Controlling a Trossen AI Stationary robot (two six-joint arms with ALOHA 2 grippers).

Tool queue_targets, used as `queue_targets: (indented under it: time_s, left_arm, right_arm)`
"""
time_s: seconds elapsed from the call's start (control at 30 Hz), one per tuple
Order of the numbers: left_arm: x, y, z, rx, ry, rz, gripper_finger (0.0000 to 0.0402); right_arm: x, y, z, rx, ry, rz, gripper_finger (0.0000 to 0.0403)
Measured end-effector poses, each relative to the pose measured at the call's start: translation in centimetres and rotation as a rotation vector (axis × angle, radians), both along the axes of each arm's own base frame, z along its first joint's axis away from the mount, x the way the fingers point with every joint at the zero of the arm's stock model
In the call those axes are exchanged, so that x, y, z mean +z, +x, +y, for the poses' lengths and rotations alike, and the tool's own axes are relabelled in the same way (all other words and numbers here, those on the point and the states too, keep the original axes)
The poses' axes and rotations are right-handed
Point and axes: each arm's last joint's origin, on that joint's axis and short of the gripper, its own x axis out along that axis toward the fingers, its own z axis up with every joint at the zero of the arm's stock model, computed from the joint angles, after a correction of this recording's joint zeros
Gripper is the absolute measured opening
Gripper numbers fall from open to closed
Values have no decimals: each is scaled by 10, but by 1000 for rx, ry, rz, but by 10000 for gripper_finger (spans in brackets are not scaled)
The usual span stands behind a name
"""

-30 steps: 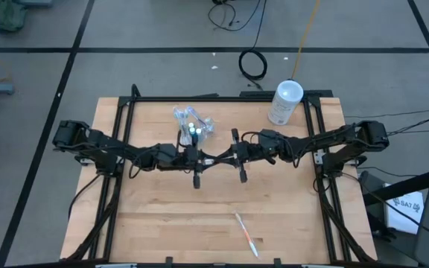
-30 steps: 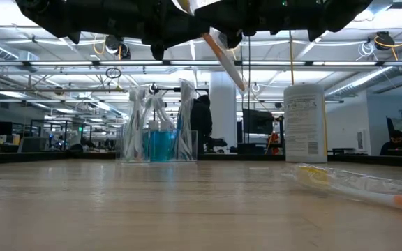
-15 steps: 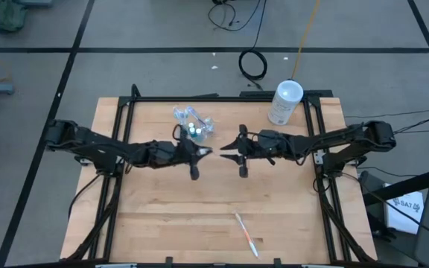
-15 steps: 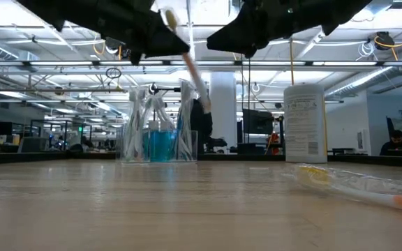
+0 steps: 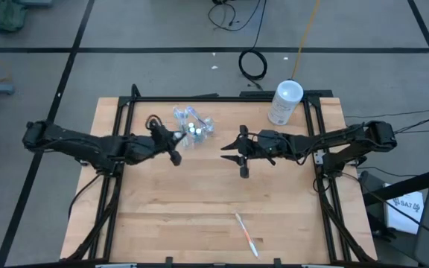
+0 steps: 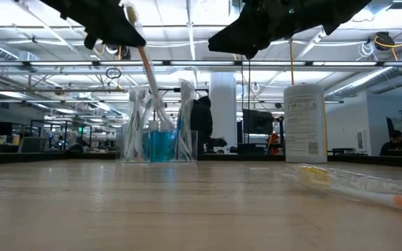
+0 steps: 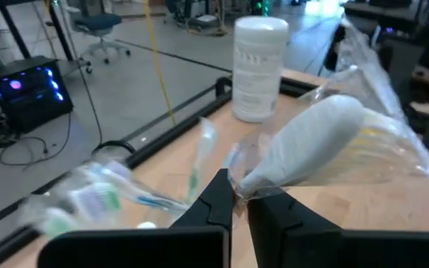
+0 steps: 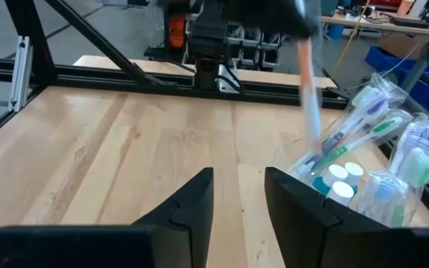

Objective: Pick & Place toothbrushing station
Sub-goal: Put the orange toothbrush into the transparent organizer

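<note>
Gripping a slim white-handled toothbrush sealed in clear crinkly wrap [image 6: 143, 57], the left gripper [image 5: 175, 141] hangs just beside the clear plastic holder [image 5: 194, 123] crammed with pastel wrapped brushes and white-capped teal tubes [image 8: 341, 181], its fingers pinched tight on the wrapper. The right gripper [image 5: 229, 149] sits near the holder's other side, fingers [image 8: 187, 199] parted and empty. Another wrapped orange-tipped toothbrush [image 5: 245, 234] lies on the wooden table [image 5: 162, 216], well apart from the holder.
</note>
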Motion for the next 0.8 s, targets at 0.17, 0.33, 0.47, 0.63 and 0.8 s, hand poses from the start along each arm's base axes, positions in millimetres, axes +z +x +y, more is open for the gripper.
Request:
queue_targets:
  time_s: [0.17,0.33,0.47,0.63,0.8]
  left_arm:
    - [5,-19,9,34,-26,27,9]
    - [-7,-30,22,139,-120,119,14]
    - [-18,-30,31,202,-178,185,10]
    - [-32,-17,38,253,-241,209,13]
    - [-51,-3,45,273,-322,251,14]
  right_arm:
    - [0,0,0,0,0,0,114]
    - [0,0,0,0,0,0,112]
    - [0,0,0,0,0,0,110]
    - [0,0,0,0,0,0,110]
    - [0,0,0,0,0,0,110]
